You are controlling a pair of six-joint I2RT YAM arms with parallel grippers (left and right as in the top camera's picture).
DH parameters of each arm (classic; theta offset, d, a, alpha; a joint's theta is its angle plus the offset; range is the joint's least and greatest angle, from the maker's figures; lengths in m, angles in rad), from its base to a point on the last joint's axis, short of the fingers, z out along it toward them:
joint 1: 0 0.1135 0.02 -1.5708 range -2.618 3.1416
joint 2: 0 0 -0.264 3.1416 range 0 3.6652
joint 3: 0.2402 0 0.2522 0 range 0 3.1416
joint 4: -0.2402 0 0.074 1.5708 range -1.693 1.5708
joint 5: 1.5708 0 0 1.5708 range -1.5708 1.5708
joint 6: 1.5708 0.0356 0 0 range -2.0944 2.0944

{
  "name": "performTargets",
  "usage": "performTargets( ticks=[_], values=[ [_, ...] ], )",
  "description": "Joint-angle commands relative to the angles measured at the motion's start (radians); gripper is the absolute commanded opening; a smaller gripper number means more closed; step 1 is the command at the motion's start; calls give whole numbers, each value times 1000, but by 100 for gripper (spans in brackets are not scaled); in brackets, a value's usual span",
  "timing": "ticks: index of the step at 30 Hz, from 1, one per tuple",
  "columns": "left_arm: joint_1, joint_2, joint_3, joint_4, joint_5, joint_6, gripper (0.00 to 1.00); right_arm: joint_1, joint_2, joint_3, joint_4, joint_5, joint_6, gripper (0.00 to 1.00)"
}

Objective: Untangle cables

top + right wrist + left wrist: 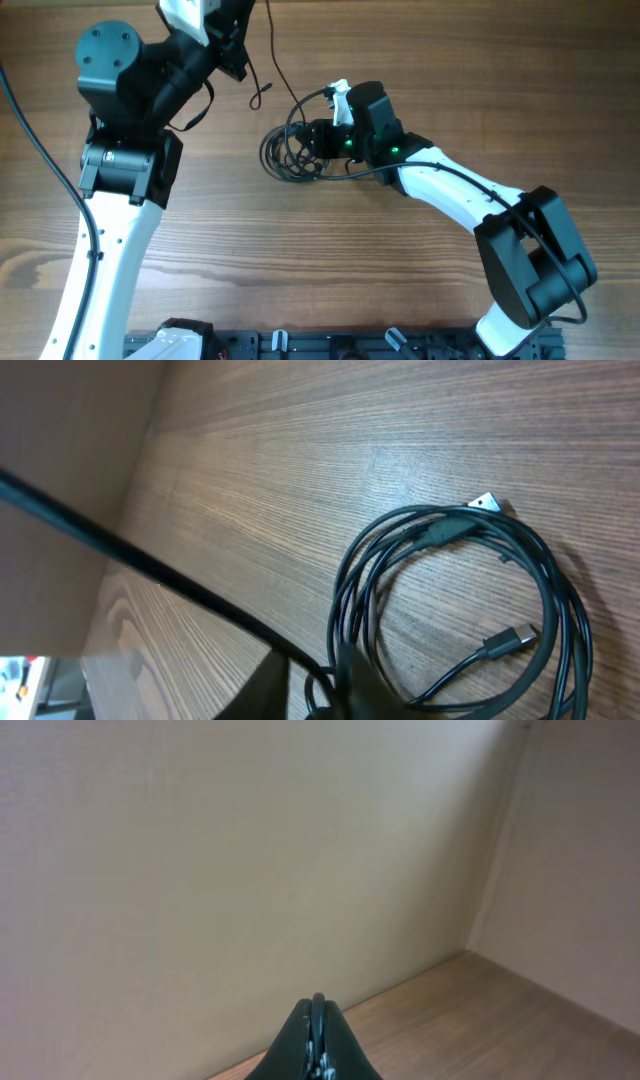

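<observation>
Left claw [318,1012] up high, facing wall [200,870], fingers pressed together; anything pinched between them, cannot tell. Two strands [272,45] just right of it. Right claw [318,680] low over table [300,260], fingers astride coiled cables [345,610]; gripping or parted, cannot tell. Coil's loop flat just ahead of it, plugs [512,636] showing.

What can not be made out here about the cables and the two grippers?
- Left wrist: the left gripper is shut, but its own fingers hide whether a cable lies between them.
- Overhead: the top edge cuts off one loose strand's upper end.
- Right wrist: the right gripper is dark, blurred and cut by the bottom edge; its fingertips are unclear.
</observation>
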Motion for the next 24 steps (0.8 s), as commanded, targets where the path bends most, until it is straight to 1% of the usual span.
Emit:
performTargets(
  ticks=[1, 2, 5, 6, 8, 10, 12, 14, 15, 18, 19, 22, 23, 24],
  values=[
    [5, 6, 21, 4, -23, 20, 4, 3, 13, -6, 2, -21, -3, 14],
    [5, 6, 21, 2, -31, 28, 4, 3, 13, -6, 2, -21, -3, 12],
    [5, 8, 21, -8, -70, 42, 4, 3, 13, -6, 2, -21, -3, 12],
    [5, 10, 21, -14, -74, 45, 4, 3, 13, -6, 2, -21, -3, 13],
    [5, 10, 21, -21, -76, 51, 4, 3, 13, -6, 3, -21, -3, 18],
    [5, 10, 21, -22, -77, 59, 4, 3, 13, -6, 2, -21, -3, 19],
    [9, 10, 21, -20, -81, 66, 4, 3, 13, -6, -1, -21, -3, 19],
    [19, 10, 21, -19, -80, 65, 4, 3, 13, -6, -5, -21, -3, 13],
    [25, 10, 21, -19, -80, 65, 4, 3, 13, -6, -6, -21, -4, 12],
    [45, 10, 21, -19, -80, 64, 4, 3, 13, -6, -9, -21, -4, 13],
    [55, 10, 21, -19, -80, 64, 4, 3, 13, -6, -9, -21, -3, 15],
    [78, 10, 21, -20, -80, 63, 4, 2, 13, -6, -16, -21, -3, 12],
    [83, 10, 21, -21, -80, 60, 4, 2, 13, -6, -19, -21, -4, 13],
    [88, 10, 21, -22, -80, 56, 4, 2, 13, -6, -24, -21, -3, 20]
  ],
)
